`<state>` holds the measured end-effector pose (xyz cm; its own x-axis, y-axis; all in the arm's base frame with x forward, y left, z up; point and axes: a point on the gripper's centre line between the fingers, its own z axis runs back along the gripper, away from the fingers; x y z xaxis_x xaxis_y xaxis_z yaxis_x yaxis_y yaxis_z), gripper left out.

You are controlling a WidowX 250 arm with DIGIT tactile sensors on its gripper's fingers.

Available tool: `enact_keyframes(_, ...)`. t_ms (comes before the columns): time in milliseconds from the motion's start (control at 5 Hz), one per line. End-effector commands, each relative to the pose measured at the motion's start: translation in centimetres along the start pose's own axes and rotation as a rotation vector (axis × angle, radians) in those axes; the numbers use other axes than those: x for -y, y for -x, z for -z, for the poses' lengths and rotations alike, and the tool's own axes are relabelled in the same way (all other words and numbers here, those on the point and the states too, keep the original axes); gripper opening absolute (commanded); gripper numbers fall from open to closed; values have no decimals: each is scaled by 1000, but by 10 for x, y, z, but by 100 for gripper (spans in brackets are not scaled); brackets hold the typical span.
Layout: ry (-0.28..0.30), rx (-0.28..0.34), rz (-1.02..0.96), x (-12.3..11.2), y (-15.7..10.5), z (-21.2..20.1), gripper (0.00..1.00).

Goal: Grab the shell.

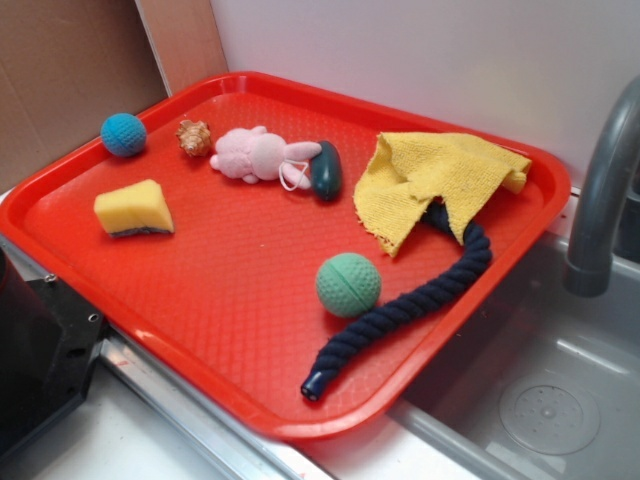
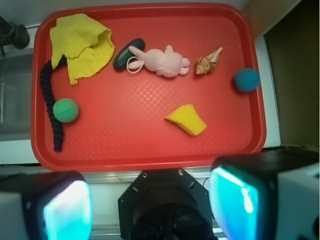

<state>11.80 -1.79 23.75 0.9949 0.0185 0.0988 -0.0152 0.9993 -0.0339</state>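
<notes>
1. Both fingers (image 2: 67,210) fill the bottom edge of the wrist view, blurred and glowing teal, spread wide apart with nothing between them; the gripper (image 2: 155,210) hangs off the near edge of the red tray (image 2: 150,150), touching none of the objects.
2. Taking the pink plush bunny (image 1: 262,153) as the landmark, the shell (image 1: 195,137), small, tan-brown and knobbly, lies on the tray just beside the bunny's body end, with a narrow gap between them.
3. Beyond the shell, farther from the bunny on that same side, a blue knitted ball (image 1: 124,134) sits near the middle of the tray's short side.
4. At the bunny's ear end, a dark green oval object (image 1: 326,170) touches the ears.
5. Past that dark object, away from the bunny, a crumpled yellow cloth (image 1: 430,185) lies by the tray's far rim, draped over one end of a dark navy rope (image 1: 400,310).
6. The rope curves from under the cloth toward the tray's near edge, well apart from the bunny.
7. A green ball (image 1: 348,284) rests just beside the rope's middle.
8. A yellow sponge wedge (image 1: 133,209) lies on open tray, on the near side of the bunny and the shell, apart from both.
9. In the exterior view a grey tap (image 1: 600,190) and a sink (image 1: 540,400) lie beyond the tray's cloth end.
</notes>
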Motion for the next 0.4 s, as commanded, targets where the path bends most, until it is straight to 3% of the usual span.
enact_keyframes(0, -72, 34, -318, -62, -68, 58, 100)
enact_keyframes(200, -35, 47, -516, -87, -88, 94, 100)
